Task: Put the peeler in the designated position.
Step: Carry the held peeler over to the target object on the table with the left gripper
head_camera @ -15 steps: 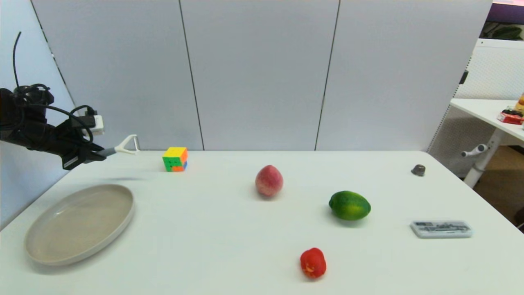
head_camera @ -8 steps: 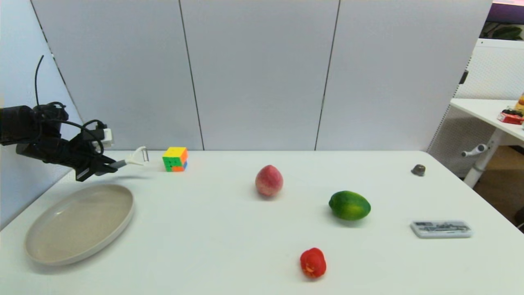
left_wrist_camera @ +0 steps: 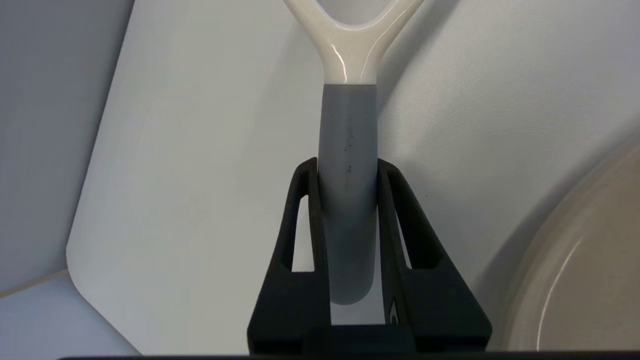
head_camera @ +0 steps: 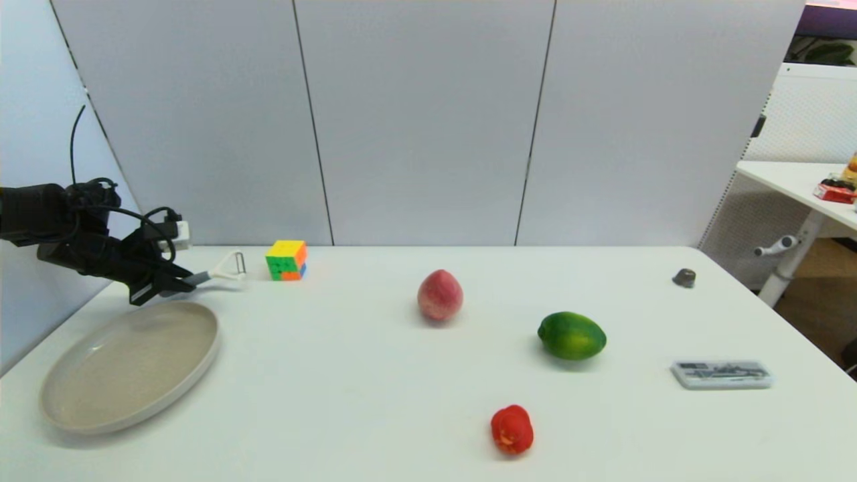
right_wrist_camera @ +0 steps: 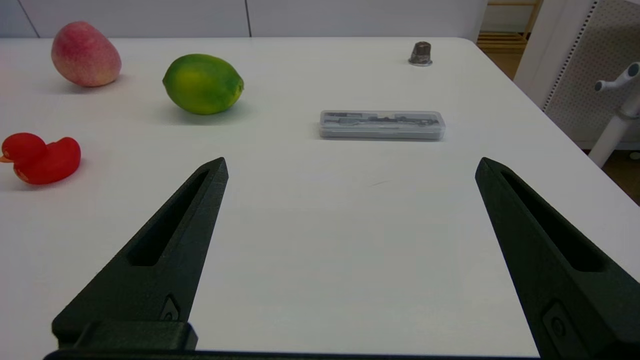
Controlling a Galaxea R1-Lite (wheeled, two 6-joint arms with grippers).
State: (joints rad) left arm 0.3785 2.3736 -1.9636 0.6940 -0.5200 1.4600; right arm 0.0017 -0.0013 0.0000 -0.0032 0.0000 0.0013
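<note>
In the head view, at the left of the frame, the left gripper [head_camera: 175, 284] clamps the peeler [head_camera: 217, 273] by its grey handle; the tool's long axis runs out from the fingers toward picture right, white fork leading, low over bare table [head_camera: 375, 375] between the beige plate [head_camera: 80, 415] and the colour cube [head_camera: 286, 260]. The left wrist view shows both fingers [left_wrist_camera: 300, 225] pressed against the handle, plate rim at lower right. The right wrist view shows the right gripper [right_wrist_camera: 350, 167] spread wide, holding nothing, parked far off.
</note>
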